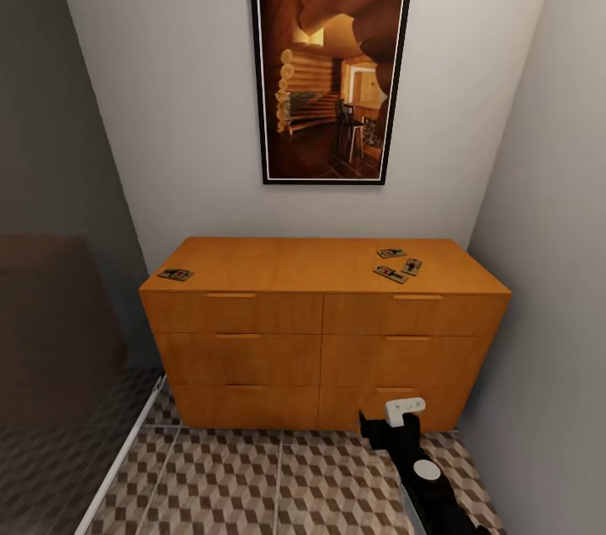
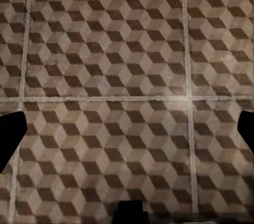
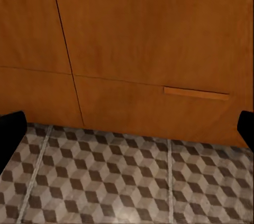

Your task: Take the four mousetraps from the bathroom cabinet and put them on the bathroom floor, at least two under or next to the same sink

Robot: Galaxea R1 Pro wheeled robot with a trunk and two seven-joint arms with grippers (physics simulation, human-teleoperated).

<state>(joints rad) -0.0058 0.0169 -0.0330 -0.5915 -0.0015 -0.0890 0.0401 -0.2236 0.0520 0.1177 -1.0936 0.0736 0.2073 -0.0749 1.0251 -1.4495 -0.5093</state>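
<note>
Four mousetraps lay on the flat top of the cabinet. One mousetrap sat alone at the top's front left corner, its long axis running roughly along the front edge. Other three clustered near the right end, well apart from the first: the rear trap lying roughly parallel to the back edge; the front trap angled, long axis slanting from back-left to front-right; the right-hand trap turned more front-to-back, just beside the front one. Whether those two touched, could not tell. All lay flat.

Cabinet stood against the white wall under a framed picture, drawer fronts shut, slot handle seen close in the right wrist view.

Right gripper hung low in front of the cabinet's bottom right drawer, above the bathroom floor; its fingertips sat wide apart at the frame edges, nothing between them. Left gripper's fingertips likewise spread wide over bare cube-patterned tile, holding nothing.

A glass partition stood along the left side, its rail meeting the floor.
</note>
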